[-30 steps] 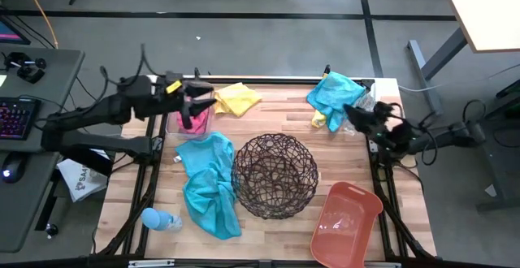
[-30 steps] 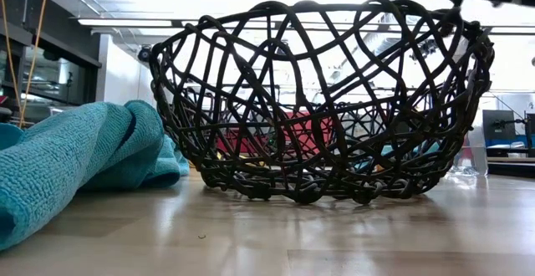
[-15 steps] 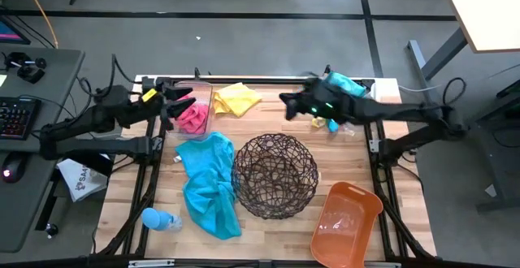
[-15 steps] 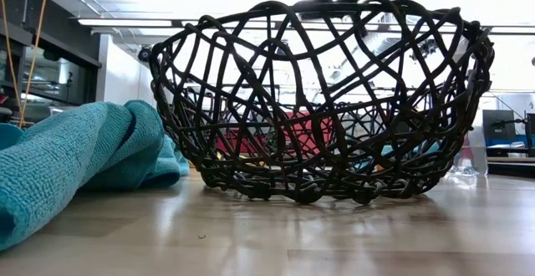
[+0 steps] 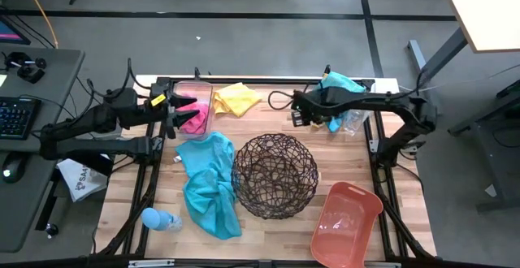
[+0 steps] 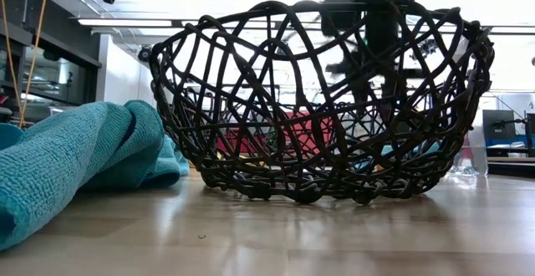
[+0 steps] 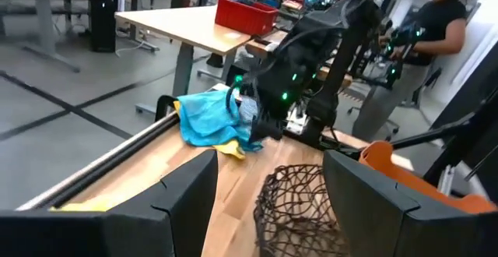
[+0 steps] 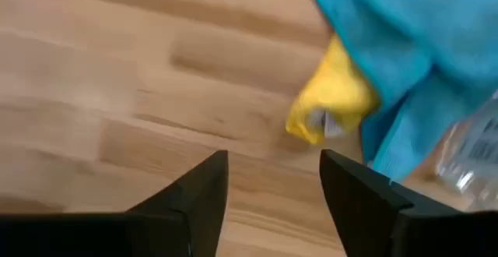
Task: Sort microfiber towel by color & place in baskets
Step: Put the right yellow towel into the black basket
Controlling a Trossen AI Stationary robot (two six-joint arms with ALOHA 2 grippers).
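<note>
My left gripper is open high above the clear bin, where a pink towel lies. My right gripper hovers open over bare wood, fingers pointing down, just left of a teal towel. That towel lies over a yellow towel's corner. Another yellow towel lies at the far edge. A large teal towel lies spread left of the wire basket. The salmon tub sits near right.
A clear plastic bag lies beside the right teal towel. A light-blue bottle lies at the near left corner. A person stands in the room beyond the table's right side. Bare wood shows between the yellow towel and the wire basket.
My right gripper has swung from the table's right edge toward the left, past the teal towel, and now points down at the wood. My left gripper has shifted a little to the left and down, high above the clear bin. The pink towel stays in the bin.
</note>
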